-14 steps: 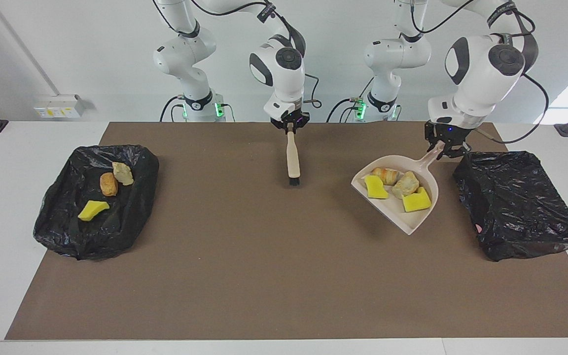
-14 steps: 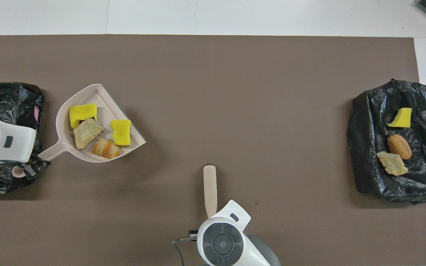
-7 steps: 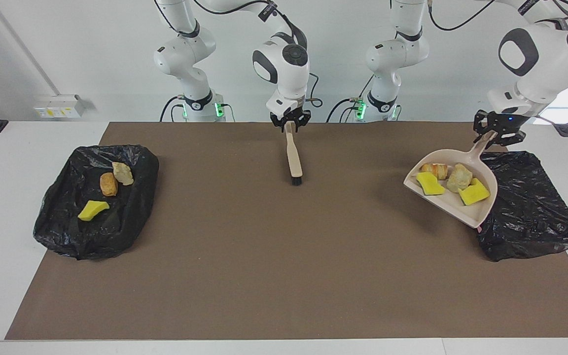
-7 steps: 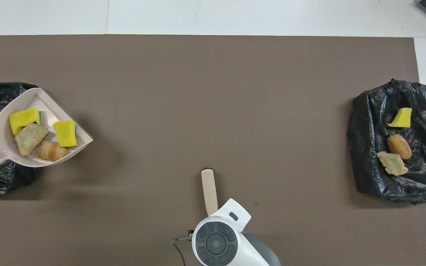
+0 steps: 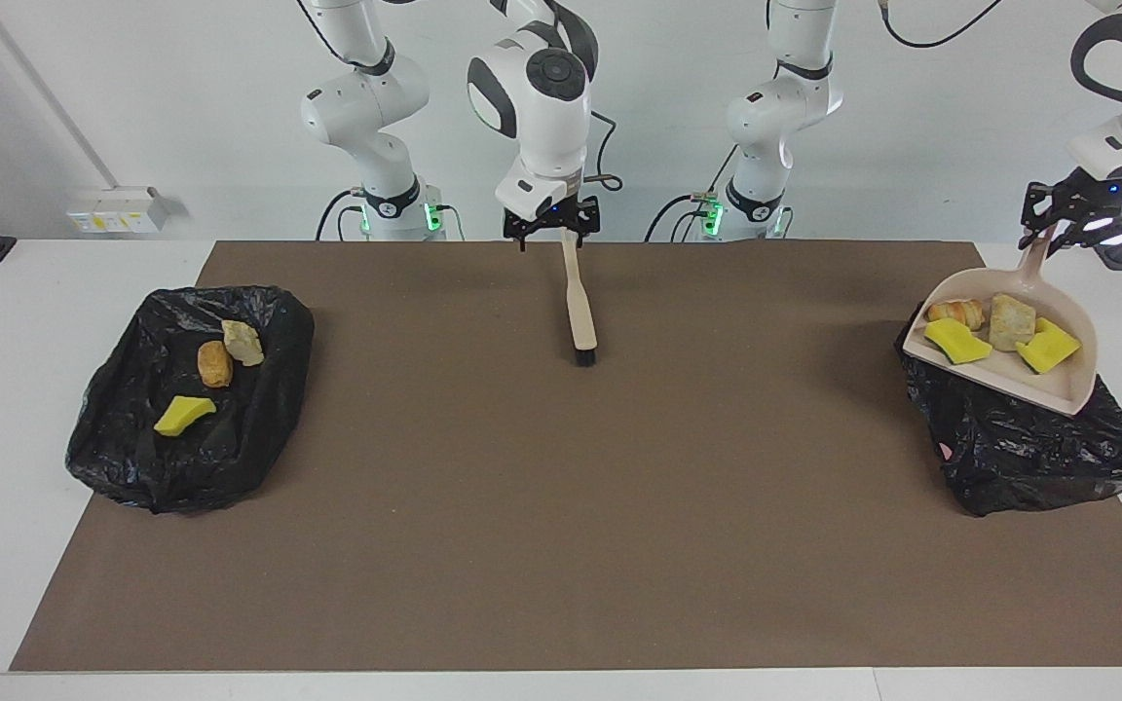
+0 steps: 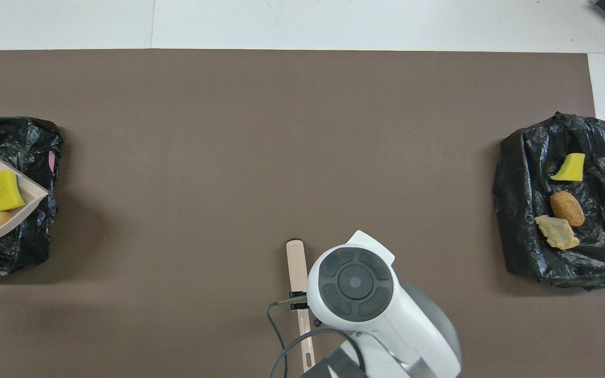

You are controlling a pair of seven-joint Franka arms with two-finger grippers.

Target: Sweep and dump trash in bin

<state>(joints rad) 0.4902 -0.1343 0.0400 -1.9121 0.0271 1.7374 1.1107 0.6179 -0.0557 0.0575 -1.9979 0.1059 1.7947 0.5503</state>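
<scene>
The left gripper (image 5: 1070,226) is closed on the handle of the dustpan (image 5: 1067,389), holding it up in the air over the black bin (image 5: 1028,438) at the left arm's end of the table, the pan's open edge tipped toward the table's middle. Four pieces of trash ride in the pan: a bread lump (image 5: 955,312), a beige lump (image 5: 1011,321) and two yellow sponges (image 5: 955,341) (image 5: 1048,348); none has dropped into that bin. The right gripper (image 5: 553,230) hangs above the handle end of the brush (image 5: 578,312), which lies flat on the brown mat (image 5: 561,487) with its bristles pointing away from the robots; its fingers stand open well above the handle rather than pinching it. Three more pieces lie on the second black bin (image 5: 132,458) at the right arm's end: a yellow wedge (image 5: 183,415), a brown lump (image 5: 214,363) and a pale lump (image 5: 243,342), these last two touching.
</scene>
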